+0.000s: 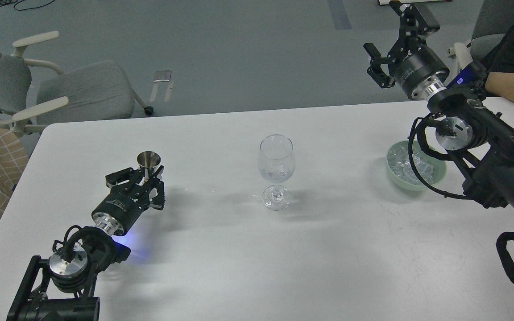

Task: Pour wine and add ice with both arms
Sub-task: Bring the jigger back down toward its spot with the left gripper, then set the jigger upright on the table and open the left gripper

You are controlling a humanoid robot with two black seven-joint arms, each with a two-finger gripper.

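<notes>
On the white table [328, 249], with the left gripper [143, 180] closed around the steel jigger [149, 160], set it down and open to release it; right gripper [395, 49], spread empty, hangs above the ice [402, 167] bowl [435, 178].

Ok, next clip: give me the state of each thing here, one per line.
Wine glass: upright mid-table, a little clear liquid inside.
Metal cup: upright, between the left gripper's fingers.
Left gripper: closed around the cup.
Right gripper: open, empty, raised.
Green bowl: on the table, holding ice.
</notes>
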